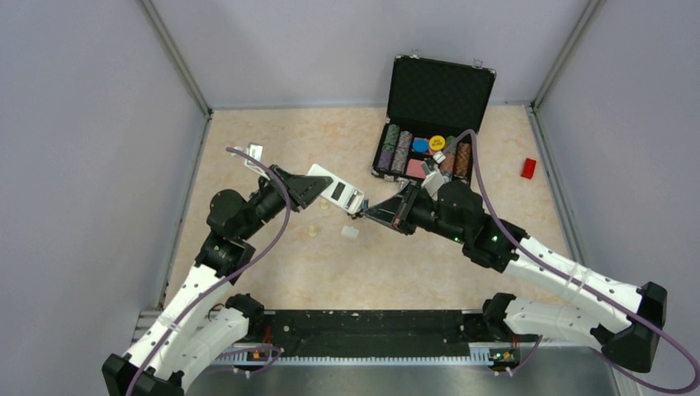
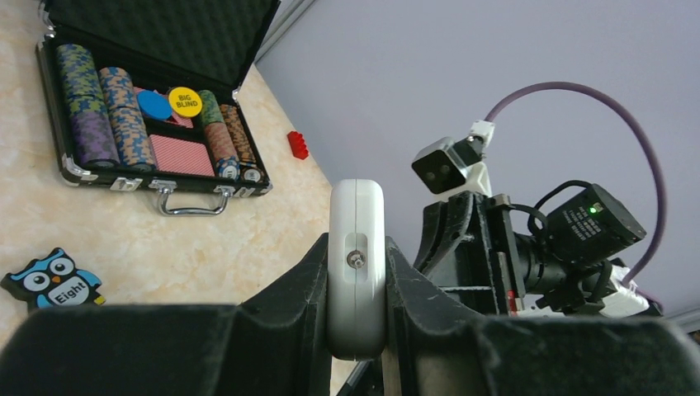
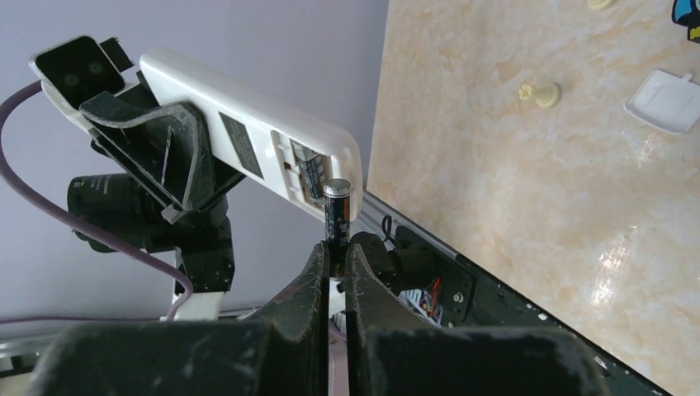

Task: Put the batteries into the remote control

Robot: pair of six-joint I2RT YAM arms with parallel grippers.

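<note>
My left gripper (image 1: 312, 188) is shut on the remote control (image 1: 338, 191) and holds it above the table, white back up, dark bay showing. In the left wrist view the remote (image 2: 357, 239) stands end-on, clamped between both fingers of the left gripper (image 2: 357, 285). One of the batteries (image 3: 311, 175) lies in the open bay of the remote (image 3: 248, 132). My right gripper (image 3: 337, 247) is shut on the other battery (image 3: 338, 213), upright, its pale top right at the bay's end. From above, the right gripper (image 1: 369, 213) meets the remote's near end.
An open black case of poker chips (image 1: 429, 124) stands at the back right, with a small red block (image 1: 528, 167) right of it. A white battery cover (image 1: 350, 233) and a cream peg (image 1: 313, 230) lie under the arms. A blue owl toy (image 2: 54, 279) lies near the case.
</note>
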